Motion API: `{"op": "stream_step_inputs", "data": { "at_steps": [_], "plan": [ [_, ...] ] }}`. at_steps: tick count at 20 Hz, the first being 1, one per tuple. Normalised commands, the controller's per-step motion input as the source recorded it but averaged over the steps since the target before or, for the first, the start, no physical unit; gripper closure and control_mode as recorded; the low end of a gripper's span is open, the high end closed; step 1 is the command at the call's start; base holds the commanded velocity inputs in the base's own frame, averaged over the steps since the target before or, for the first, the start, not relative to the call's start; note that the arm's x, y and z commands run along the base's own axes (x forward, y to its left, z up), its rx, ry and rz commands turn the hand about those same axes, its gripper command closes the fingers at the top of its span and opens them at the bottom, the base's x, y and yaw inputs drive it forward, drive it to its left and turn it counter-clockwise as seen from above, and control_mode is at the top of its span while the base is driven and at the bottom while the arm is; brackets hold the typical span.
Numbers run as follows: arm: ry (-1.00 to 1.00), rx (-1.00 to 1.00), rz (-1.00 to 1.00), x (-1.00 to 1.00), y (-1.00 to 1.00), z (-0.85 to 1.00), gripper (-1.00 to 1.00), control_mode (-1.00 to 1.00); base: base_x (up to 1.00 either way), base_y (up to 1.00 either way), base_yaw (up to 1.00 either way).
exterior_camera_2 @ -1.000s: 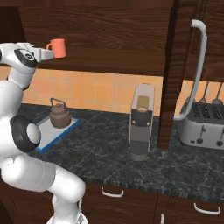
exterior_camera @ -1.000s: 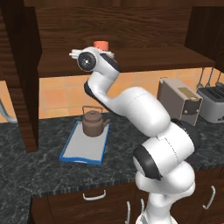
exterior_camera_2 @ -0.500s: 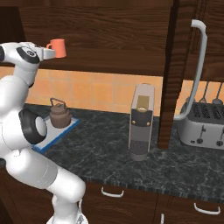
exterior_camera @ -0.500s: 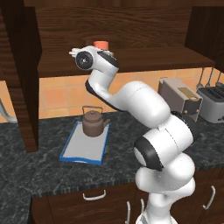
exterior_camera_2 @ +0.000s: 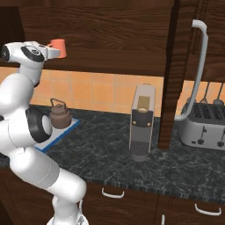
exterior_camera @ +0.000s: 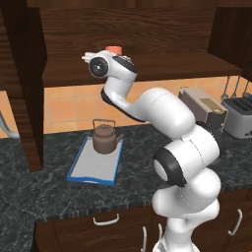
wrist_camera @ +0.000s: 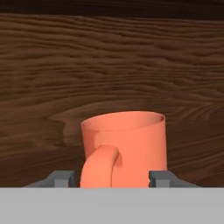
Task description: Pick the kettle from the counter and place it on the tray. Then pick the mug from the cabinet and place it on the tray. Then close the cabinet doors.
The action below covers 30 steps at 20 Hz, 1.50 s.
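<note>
Gripper [wrist_camera: 113, 178] part-closed around the mug [wrist_camera: 124, 146], firm grasp not discernible.

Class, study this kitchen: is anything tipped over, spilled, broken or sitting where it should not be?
Nothing stands out. The kettle stands upright on the tray, the mug stands upright on the cabinet shelf with the gripper either side of it, and nothing is spilled on the counter.

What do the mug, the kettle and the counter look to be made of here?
Mug: plain matte orange-red, probably ceramic or plastic; no gloss or pattern to settle it. Kettle: dull brown body with a thin wire handle, likely metal or glazed clay. Counter: dark stone look, black-grey with white veining, like polished marble or granite.
</note>
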Motion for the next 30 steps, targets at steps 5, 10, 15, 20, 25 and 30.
{"op": "stream_step_inputs", "data": {
  "at_steps": [5,10,15,20,25,30],
  "plan": [
    [-0.03,0.01,0.0,0.0,-0.16,0.0,1.0,-1.0,0.0,0.0,0.0],
    [0.0,0.0,0.0,0.0,-0.02,-0.05,1.0,-1.0,0.0,0.0,0.0],
    [0.0,0.01,-0.01,-0.08,0.0,-0.08,1.0,-1.0,0.0,0.0,0.0],
    [-0.12,0.09,-0.08,-0.83,-0.14,-0.21,1.0,-1.0,0.0,0.0,0.0],
    [-0.14,0.11,-0.12,-1.0,-0.08,0.0,1.0,-1.0,0.0,0.0,0.0],
    [-0.03,0.05,0.05,-0.99,-0.25,-0.05,1.0,-1.0,0.0,0.0,0.0]
  ]
}}
